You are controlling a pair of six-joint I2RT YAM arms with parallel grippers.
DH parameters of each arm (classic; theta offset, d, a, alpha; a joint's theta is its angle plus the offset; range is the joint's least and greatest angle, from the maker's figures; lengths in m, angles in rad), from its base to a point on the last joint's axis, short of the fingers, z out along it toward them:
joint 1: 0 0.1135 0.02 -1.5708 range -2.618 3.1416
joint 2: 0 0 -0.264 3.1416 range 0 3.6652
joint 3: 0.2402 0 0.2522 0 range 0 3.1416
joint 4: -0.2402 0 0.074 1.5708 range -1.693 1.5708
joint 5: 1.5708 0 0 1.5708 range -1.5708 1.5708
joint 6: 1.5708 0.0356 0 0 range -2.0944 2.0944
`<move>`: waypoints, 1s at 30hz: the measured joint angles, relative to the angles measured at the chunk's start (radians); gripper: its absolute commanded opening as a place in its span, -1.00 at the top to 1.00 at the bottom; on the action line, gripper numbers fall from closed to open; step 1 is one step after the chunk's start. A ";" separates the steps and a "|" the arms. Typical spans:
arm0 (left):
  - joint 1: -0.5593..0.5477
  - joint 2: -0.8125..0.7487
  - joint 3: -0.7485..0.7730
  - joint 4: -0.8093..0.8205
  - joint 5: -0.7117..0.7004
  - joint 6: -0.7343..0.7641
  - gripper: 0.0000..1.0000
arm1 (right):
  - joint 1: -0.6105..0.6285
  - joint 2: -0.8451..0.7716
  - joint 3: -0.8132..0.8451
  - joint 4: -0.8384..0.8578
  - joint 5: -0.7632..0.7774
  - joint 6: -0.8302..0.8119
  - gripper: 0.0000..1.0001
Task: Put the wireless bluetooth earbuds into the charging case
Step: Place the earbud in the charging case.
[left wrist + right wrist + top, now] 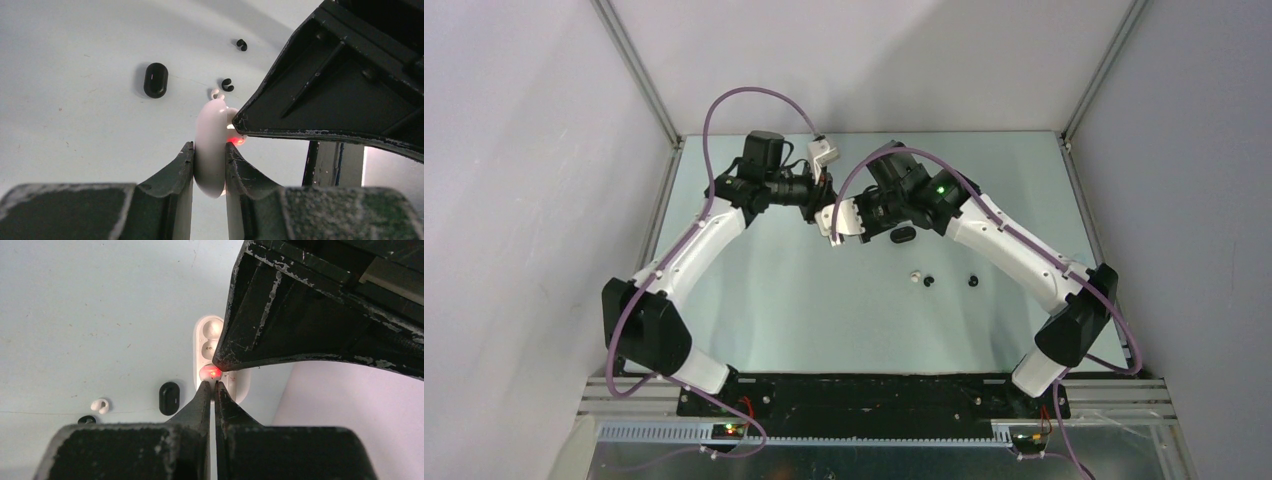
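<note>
2 chg cases (155,80) (210,145), 3 loose buds (216,93) (227,84) (242,45)

The pale, faintly green desk (754,310) is carrying four small things, all lying loose around its middle, a little toward the right edge. A black pill-shaped case (902,236) is lying closed, the farthest of them from the near edge. Nearer that edge, a white earbud (915,276) is sitting just beside a black earbud (929,282). A second black earbud (973,279) is lying alone, further toward the right edge.
</note>
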 measured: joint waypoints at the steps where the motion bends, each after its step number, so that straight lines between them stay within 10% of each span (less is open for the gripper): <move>1: 0.000 -0.001 0.000 0.001 0.000 -0.001 1.00 | 0.000 0.000 0.000 -0.002 -0.002 0.000 1.00; 30: -0.002 -0.005 -0.013 0.006 0.000 -0.015 1.00 | 0.015 0.024 0.000 0.008 0.043 0.055 0.45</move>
